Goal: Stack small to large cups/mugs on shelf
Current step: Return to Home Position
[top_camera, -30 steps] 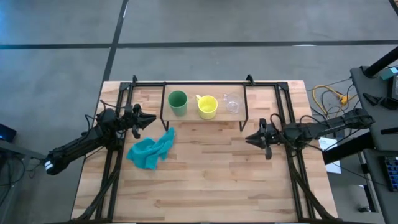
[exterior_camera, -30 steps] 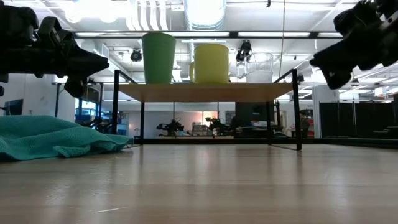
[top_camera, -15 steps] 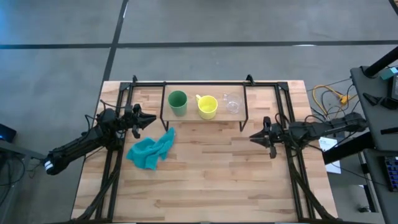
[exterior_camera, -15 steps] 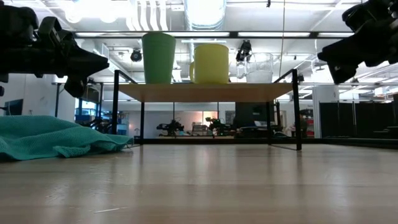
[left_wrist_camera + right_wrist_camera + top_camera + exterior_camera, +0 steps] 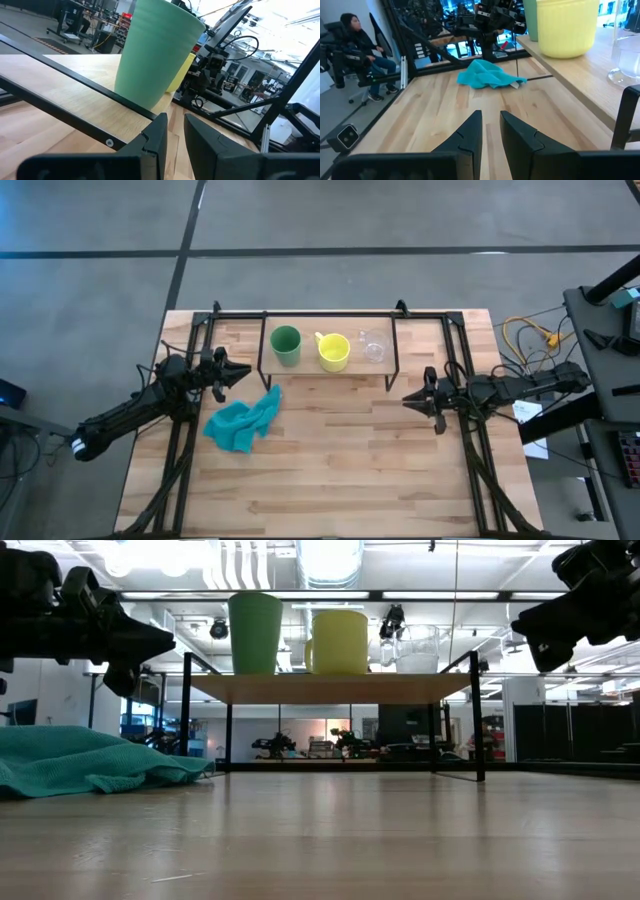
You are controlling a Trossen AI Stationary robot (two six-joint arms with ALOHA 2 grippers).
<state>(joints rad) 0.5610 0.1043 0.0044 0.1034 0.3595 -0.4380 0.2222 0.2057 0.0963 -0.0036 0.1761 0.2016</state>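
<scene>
Three vessels stand in a row on the shelf's plank top: the green handleless cup, the yellow mug and the clear glass cup. Each rests on its base, apart from the others. In the low view the green cup, yellow mug and glass stand above the plank. My left gripper hovers slightly open left of the shelf, level with the green cup. My right gripper hovers slightly open near the shelf's right legs, below the plank's height in its wrist view.
A crumpled teal cloth lies on the table in front of the shelf's left end. A black frame borders the table's far and side edges. A person sits beyond the table. Bare tabletop stretches toward the near edge.
My right gripper has drawn back a little toward the table's right edge, away from the shelf, and risen slightly. The cups and the cloth have stayed where they were.
</scene>
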